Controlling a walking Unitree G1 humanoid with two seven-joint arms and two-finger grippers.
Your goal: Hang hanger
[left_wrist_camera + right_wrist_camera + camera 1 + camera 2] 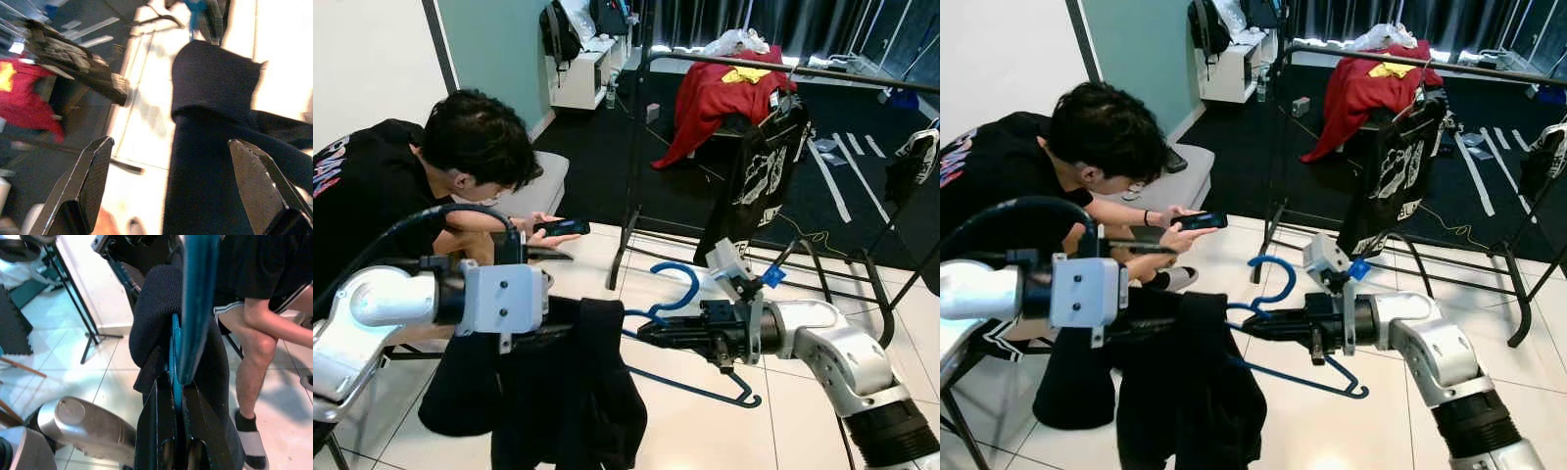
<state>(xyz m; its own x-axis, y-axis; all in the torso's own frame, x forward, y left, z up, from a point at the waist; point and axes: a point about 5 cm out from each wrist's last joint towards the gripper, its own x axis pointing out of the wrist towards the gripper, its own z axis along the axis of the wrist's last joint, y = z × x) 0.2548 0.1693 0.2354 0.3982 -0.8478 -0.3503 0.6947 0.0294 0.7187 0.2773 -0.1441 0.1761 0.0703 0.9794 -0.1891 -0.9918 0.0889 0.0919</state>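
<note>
My right gripper (647,335) is shut on a blue hanger (677,287) just under its hook, holding it low over the tiled floor. A dark navy garment (570,397) hangs from the hanger's left end. The right wrist view shows the blue hanger (195,308) pinched between the black fingers (159,431). My left gripper (170,143) is open at the garment's shoulder, with the dark cloth (215,161) in the gap between its fingers. Behind stands a black clothes rack (822,67) carrying a black printed shirt (762,176).
A person (421,176) in a black shirt sits close on my left, bent over a phone (562,227). A red garment (717,98) lies draped behind the rack. The rack's feet (873,294) spread over the tiles ahead. A white shelf (587,69) stands at the back.
</note>
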